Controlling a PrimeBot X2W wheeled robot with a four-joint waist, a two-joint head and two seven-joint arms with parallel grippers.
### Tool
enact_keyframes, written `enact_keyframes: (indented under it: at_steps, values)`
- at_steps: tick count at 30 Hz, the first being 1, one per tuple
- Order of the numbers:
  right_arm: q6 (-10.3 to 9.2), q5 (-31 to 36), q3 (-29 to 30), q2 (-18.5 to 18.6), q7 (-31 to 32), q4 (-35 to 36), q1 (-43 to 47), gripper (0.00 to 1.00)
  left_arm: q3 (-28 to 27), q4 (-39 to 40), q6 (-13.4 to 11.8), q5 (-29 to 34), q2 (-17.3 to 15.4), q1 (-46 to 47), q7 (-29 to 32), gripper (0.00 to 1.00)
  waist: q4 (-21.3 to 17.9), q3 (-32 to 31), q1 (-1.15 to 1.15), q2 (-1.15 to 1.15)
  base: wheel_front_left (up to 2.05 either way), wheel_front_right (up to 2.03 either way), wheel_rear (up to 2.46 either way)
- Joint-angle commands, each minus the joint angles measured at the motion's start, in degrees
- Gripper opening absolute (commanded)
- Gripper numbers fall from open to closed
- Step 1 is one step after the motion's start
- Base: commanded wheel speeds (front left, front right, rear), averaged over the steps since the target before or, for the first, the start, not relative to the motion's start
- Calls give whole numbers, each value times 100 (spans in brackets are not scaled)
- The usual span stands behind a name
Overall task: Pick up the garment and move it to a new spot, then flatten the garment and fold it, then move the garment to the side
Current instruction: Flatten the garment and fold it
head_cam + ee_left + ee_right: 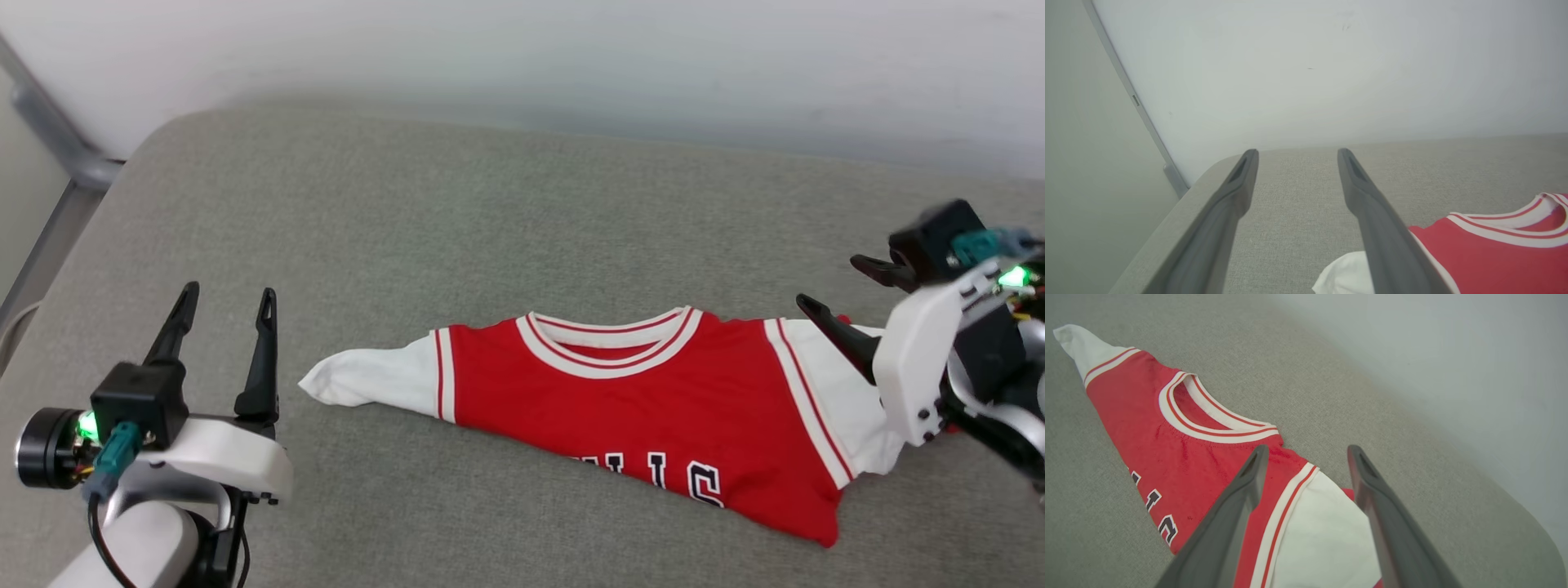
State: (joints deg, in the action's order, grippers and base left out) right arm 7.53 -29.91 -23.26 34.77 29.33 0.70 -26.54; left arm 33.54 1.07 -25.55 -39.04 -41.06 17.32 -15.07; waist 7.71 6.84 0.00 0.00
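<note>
**Garment laid on a padded surface, both claws empty.** Nearest the robot, the left gripper (229, 292) stands off the garment's left side, just beyond the tip of the left sleeve (359, 380) and apart from it. Its two dark fingers (1372, 212) are spread wide, with bare grey fabric between them. The garment (653, 408), a red jersey with white short sleeves and striped trim, lies flat on the grey cushion (408, 245). Its near edge runs obliquely, rising toward the left sleeve, so the body narrows on that side. This edge cuts off the black, white-outlined lettering (702, 482), and only parts of a few letters show. At the garment's right end the right gripper (830, 282) hangs over the right sleeve (1323, 535). Its fingers are wide apart, one tip over the red shoulder and the other over cushion just past the sleeve. The tips do not touch the cloth. The striped neckline (612, 343) forms the garment's far edge. Beyond the garment lies more cushion, then a pale wall (571, 49). A grey metal post (49, 139) stands well off the garment's left.
</note>
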Motion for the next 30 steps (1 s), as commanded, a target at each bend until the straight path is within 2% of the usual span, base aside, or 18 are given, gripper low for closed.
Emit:
enact_keyframes:
  at_steps: [1,7,12,22,29,30]
  values:
    - [-8,-214,-293,174,341,-115,-339,100,-217,93,25,213,161,-200,-13,100,148,145,0,0,0,0,0]
    - [-8,-767,-1347,439,1531,-585,-1315,100,-907,283,258,929,797,-552,-12,100,464,518,0,0,0,0,0]
    - [-8,-894,-2029,480,2079,-983,-2046,100,-1325,250,608,1362,1341,-644,-13,100,720,907,0,0,0,0,0]
    - [-8,-993,-3196,426,2328,-1965,-2869,100,-2024,92,1412,2068,2333,-397,-13,100,1125,1617,0,0,0,0,0]
    - [-8,-1299,-4004,440,2367,-2464,-2769,100,-2480,-11,1841,2460,2771,-410,-13,100,1160,1747,0,0,0,0,0]
    - [-8,-1341,-4060,438,2284,-2455,-2792,49,-2549,-26,1891,2507,2823,-426,-13,100,1144,1740,0,0,0,0,0]
